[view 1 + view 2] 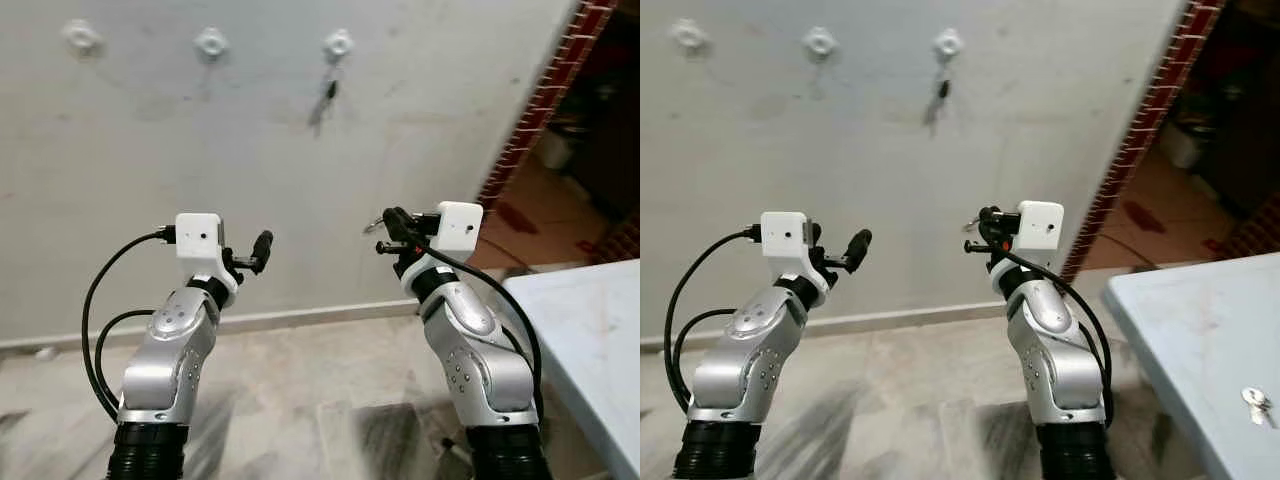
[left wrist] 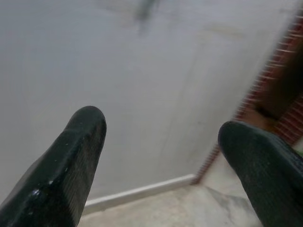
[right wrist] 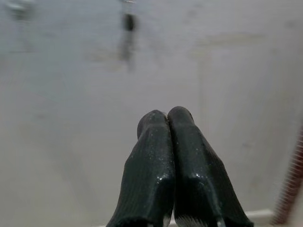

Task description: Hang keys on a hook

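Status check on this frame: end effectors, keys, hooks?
Left end effector open, raised. Right end effector shut, silver bit at its tip, likely keys. Rightmost hook already holds a dark item; middle hook free. Nothing between.

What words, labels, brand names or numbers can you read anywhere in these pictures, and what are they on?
None: no readable text in any view.
The wall, its three white hooks and the dark item hanging from the rightmost hook carry no lettering.
The white camera boxes above the left gripper and right gripper are unmarked.
The table and the key on it show no print; the key is too small to tell.
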